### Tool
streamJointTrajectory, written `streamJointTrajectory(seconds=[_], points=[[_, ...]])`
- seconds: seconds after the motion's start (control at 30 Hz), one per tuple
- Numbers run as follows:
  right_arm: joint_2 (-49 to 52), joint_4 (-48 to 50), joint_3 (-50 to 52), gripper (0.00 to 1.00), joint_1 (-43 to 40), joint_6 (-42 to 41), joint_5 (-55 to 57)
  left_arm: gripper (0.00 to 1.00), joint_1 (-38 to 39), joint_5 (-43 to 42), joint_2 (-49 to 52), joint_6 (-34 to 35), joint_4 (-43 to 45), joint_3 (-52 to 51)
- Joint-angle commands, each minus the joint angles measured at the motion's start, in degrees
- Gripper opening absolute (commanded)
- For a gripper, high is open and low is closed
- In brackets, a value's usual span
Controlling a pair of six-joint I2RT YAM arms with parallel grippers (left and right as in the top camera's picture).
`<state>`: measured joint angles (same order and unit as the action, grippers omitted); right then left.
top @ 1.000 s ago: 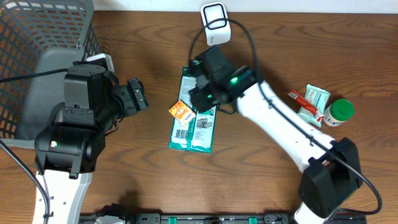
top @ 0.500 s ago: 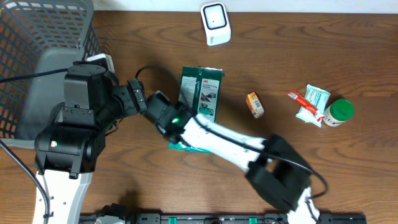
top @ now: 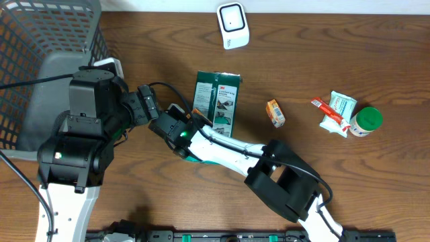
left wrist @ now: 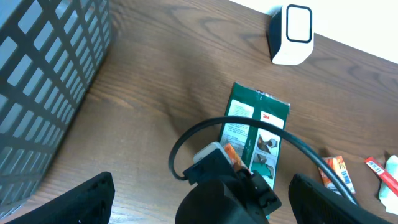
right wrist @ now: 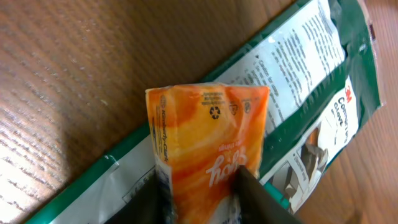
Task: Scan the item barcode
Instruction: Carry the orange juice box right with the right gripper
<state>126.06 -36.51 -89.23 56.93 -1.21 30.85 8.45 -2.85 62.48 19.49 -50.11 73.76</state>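
Observation:
An orange snack packet [right wrist: 208, 143] sits between the fingers of my right gripper [right wrist: 199, 199], which is closing on its lower part. It lies on a green and white flat package [right wrist: 298, 81] lying on the wooden table. Overhead, the right gripper [top: 191, 119] is at the left edge of that green package [top: 216, 101], close under my left wrist. The white barcode scanner [top: 232, 25] stands at the far edge, also seen in the left wrist view [left wrist: 292, 34]. My left gripper [left wrist: 205, 202] is wide open and empty above the right arm's wrist.
A grey mesh basket [top: 47, 27] fills the far left corner. A second small orange packet [top: 275, 113] lies right of the green package. Further right lie a red and white tube [top: 327, 109], a white and green sachet [top: 342, 104] and a green-capped bottle [top: 366, 121].
My right arm has come down low across the middle, its wrist now beside the left gripper. Its jaws have narrowed on the orange packet. The left arm has not moved.

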Motion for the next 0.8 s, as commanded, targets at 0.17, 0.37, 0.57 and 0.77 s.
streamJointTrajectory(seconds=[0.17,0.37,0.57,0.77], points=[[0.9,-0.3,0.0,0.22,0.3,0.0,-2.7,0.90,0.1,-0.1,0.0,-0.1,0.0,0.6],[-2.5,-0.7,-0.1,0.01,-0.3,-2.7,-4.5,0.90,0.1,-0.1,0.0,-0.1,0.0,0.6],[-11.1,-5.3,-0.1,0.01,-3.7,-8.1,-16.3,0.90,0.1,-0.1,0.0,-0.1,0.0,0.6],[-18.1,-14.8,-0.1,0.01,-12.9,-9.5,-32.3,0.91,0.1,-0.1,0.0,-0.1,0.0,0.6]])
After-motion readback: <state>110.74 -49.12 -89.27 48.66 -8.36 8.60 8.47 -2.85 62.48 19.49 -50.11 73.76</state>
